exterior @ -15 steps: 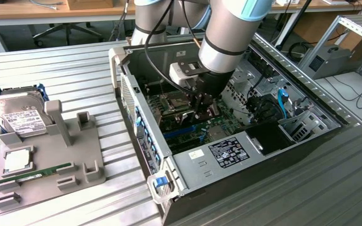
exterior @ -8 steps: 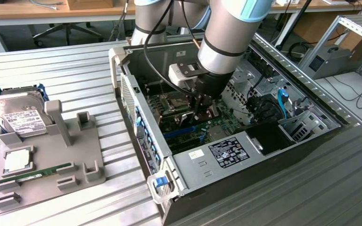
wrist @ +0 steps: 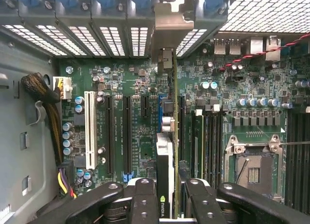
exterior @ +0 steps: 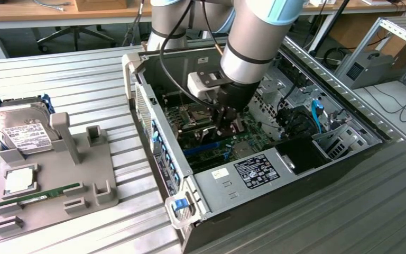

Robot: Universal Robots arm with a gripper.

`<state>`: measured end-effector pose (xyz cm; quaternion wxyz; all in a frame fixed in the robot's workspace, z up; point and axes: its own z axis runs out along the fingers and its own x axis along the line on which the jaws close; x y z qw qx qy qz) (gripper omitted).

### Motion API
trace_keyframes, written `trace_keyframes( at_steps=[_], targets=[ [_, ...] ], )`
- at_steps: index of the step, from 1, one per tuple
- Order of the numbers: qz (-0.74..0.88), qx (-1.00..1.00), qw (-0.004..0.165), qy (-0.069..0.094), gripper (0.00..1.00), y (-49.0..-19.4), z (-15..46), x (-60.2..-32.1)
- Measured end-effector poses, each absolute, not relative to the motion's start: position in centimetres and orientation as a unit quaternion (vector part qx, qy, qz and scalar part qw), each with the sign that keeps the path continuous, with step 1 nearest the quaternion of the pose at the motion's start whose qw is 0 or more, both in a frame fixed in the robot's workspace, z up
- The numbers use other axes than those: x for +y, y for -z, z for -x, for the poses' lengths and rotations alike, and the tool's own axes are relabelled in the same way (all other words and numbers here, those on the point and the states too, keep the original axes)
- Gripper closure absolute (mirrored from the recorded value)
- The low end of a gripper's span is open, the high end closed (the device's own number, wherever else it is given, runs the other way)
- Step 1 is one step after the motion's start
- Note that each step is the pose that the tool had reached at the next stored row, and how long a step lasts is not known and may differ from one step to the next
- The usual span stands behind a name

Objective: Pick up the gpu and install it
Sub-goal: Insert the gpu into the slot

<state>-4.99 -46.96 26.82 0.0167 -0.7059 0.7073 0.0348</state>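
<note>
The gripper (wrist: 168, 194) is partly closed, its fingers clamped on the gpu (wrist: 165, 151). The gpu stands edge-on over the motherboard (wrist: 121, 112) inside the case (exterior: 217, 182), along a blue slot (wrist: 159, 115). I cannot tell whether it is seated. Its bracket (wrist: 169, 25) meets the rear grilles (wrist: 116, 40). Well apart on the worktop (exterior: 62, 79), a grey tray (exterior: 55, 174) carries a hard drive (exterior: 19, 127).
</note>
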Motion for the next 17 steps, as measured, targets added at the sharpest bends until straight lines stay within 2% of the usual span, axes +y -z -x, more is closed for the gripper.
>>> trace_keyframes(
  at_steps=[17],
  targets=[
    [0.706,0.707,0.017,-0.035,0.73,-26.83,5.31,-47.08]
  ],
)
